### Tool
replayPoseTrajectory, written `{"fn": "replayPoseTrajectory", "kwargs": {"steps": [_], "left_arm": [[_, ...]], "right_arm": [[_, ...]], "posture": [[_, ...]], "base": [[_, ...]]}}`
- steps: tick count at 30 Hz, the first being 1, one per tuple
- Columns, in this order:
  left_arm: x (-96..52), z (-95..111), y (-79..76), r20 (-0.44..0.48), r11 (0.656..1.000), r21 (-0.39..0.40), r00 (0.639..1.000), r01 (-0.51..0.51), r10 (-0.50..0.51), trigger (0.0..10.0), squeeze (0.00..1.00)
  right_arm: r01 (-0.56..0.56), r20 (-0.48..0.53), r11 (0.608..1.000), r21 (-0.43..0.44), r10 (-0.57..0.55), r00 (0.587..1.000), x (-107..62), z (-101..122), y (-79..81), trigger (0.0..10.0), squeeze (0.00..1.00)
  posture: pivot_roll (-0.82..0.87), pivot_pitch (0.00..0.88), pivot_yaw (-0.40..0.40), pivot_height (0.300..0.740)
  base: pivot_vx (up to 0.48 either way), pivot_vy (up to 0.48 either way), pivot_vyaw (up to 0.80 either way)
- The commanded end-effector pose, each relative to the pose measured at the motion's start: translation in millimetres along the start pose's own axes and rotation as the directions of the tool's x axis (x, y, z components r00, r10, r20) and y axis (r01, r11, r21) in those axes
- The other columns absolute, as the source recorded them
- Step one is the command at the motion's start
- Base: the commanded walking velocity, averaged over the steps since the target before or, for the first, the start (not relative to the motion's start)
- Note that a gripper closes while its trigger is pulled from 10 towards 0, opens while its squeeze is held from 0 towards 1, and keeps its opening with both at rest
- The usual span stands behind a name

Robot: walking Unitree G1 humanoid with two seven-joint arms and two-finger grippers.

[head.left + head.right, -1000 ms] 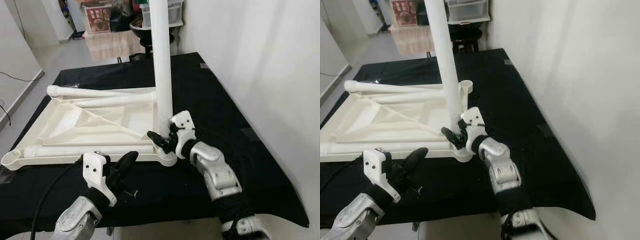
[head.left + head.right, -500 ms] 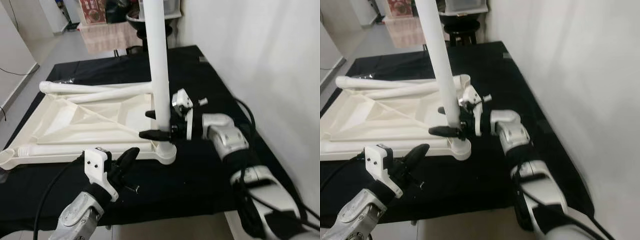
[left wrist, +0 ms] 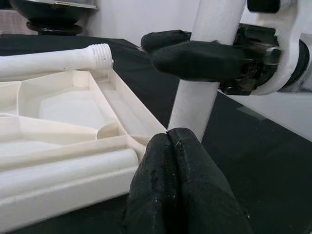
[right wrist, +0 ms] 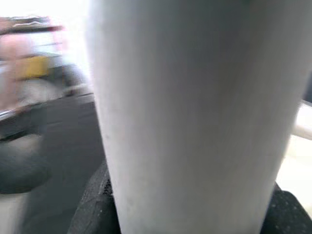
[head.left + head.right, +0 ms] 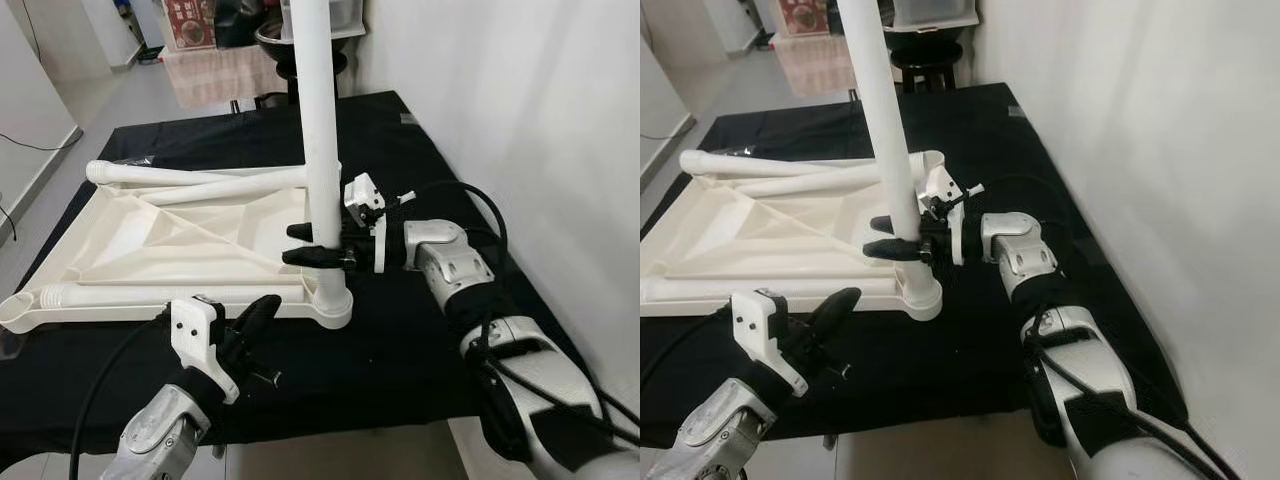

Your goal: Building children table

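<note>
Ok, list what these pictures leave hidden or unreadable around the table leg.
- Upright leg: its top is cut off by the upper edge of both eye views.
- Corner socket: how deep the leg sits is hidden inside it.
- Right gripper: its contact with the leg is blurred in the right wrist view.
- Tabletop: its upper face lies against the black cloth.

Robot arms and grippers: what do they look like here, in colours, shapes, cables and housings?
Both arms are silver metal with rounded, jointed segments. The right arm carries black padded wrapping and a looping black cable; the left arm also trails a black cable. Each gripper has a white blocky plastic housing with small screw holes and two long, rounded black fingers: right gripper, left gripper. No printed markings can be made out.
</note>
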State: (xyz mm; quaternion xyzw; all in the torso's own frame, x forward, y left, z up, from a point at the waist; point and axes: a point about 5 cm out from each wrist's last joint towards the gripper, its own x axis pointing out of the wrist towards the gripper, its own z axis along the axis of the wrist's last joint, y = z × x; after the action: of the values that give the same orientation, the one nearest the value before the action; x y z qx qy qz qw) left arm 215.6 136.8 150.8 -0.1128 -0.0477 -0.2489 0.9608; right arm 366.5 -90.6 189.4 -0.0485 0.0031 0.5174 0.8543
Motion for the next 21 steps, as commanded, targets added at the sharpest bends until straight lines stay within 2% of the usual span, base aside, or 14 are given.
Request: {"fn": "replayPoseTrajectory", "kwargs": {"steps": [1,2,3,4,5,6,7,9,11,12,13,15,16,21], "left_arm": [[-2.2,1.2,0.6,0.0,1.0,0.006,1.0,-0.001,0.001,10.0,0.0],[-2.2,1.2,0.6,0.0,1.0,0.006,1.0,-0.001,0.001,10.0,0.0],[-2.3,2.2,1.2,0.001,1.0,0.006,1.0,-0.002,0.002,10.0,0.0],[-2.3,1.5,2.4,0.0,1.0,0.006,1.0,-0.003,0.003,10.0,0.0],[-2.3,1.5,2.4,0.0,1.0,0.006,1.0,-0.003,0.003,10.0,0.0],[-1.6,0.8,2.9,-0.004,1.0,0.005,1.0,-0.001,0.001,10.0,0.0],[-1.6,0.8,2.9,-0.004,1.0,0.005,1.0,-0.001,0.001,10.0,0.0],[-0.7,-0.7,3.2,-0.007,1.0,-0.007,1.0,0.009,-0.009,10.0,0.0],[-0.4,-0.4,2.6,-0.006,1.0,-0.005,1.0,0.01,-0.01,10.0,0.0],[-0.2,0.0,2.2,-0.002,1.0,-0.002,1.0,0.005,-0.005,10.0,0.0],[-0.3,0.6,2.7,0.005,1.0,-0.001,1.0,-0.005,0.005,10.0,0.0],[-0.4,1.0,2.9,0.009,1.0,-0.001,1.0,-0.013,0.013,10.0,0.0],[-0.4,1.1,3.0,0.011,1.0,-0.002,1.0,-0.015,0.015,10.0,0.0],[0.9,1.0,2.7,0.011,1.0,-0.007,1.0,-0.006,0.006,10.0,0.0]], "right_arm": [[0.279,-0.087,0.957,0.082,-0.272,0.958,-1.3,-34.0,25.2,0.0,0.0],[0.279,-0.087,0.957,0.082,-0.272,0.958,-1.3,-34.0,25.2,0.0,0.0],[0.379,-0.09,0.918,0.113,-0.371,0.924,-5.2,-40.7,44.7,0.0,0.0],[0.4,-0.105,0.91,0.112,-0.39,0.915,-3.8,-45.0,62.8,0.0,0.0],[0.4,-0.105,0.91,0.112,-0.39,0.915,-3.8,-45.0,62.8,0.0,0.0],[0.449,-0.088,0.886,0.118,-0.441,0.893,-4.4,-41.6,58.7,0.0,0.0],[0.449,-0.088,0.886,0.118,-0.441,0.893,-4.4,-41.6,58.7,0.0,0.0],[0.442,-0.066,0.894,0.074,-0.438,0.897,0.0,-37.8,44.4,0.0,0.0],[0.434,-0.071,0.898,0.075,-0.43,0.9,3.1,-39.0,41.5,0.0,0.0],[0.431,-0.083,0.899,0.075,-0.425,0.901,5.3,-40.2,43.5,6.0,0.0],[0.425,-0.085,0.902,0.081,-0.419,0.904,6.7,-38.8,44.2,10.0,0.0],[0.41,-0.083,0.908,0.089,-0.404,0.911,7.6,-36.2,44.0,10.0,0.04],[0.407,-0.084,0.909,0.089,-0.4,0.913,6.5,-31.8,44.1,10.0,1.0],[0.299,-0.037,0.95,0.094,-0.297,0.954,8.2,-14.9,34.2,10.0,1.0]], "posture": [[-0.08,0.089,0.021,0.74],[-0.08,0.089,0.021,0.74],[-0.07,0.093,0.027,0.74],[-0.1,0.091,0.053,0.74],[-0.1,0.091,0.053,0.74],[-0.1,0.069,0.051,0.74],[-0.1,0.069,0.051,0.74],[-0.07,0.072,0.03,0.74],[-0.09,0.074,0.041,0.74],[-0.08,0.077,0.039,0.74],[-0.08,0.078,0.037,0.74],[-0.08,0.079,0.038,0.74],[-0.08,0.079,0.036,0.74],[-0.08,0.077,0.034,0.74]], "base": [[0.0,0.0,0.0],[0.0,0.0,0.0],[0.0,0.0,0.0],[0.0,0.0,0.0],[0.0,0.0,0.0],[0.0,0.0,0.0],[0.0,0.0,0.0],[0.0,0.0,0.0],[0.0,0.0,0.0],[0.0,0.0,0.0],[0.0,0.0,0.0],[0.0,0.0,0.0],[0.0,0.0,0.0],[0.0,0.0,0.0]]}}
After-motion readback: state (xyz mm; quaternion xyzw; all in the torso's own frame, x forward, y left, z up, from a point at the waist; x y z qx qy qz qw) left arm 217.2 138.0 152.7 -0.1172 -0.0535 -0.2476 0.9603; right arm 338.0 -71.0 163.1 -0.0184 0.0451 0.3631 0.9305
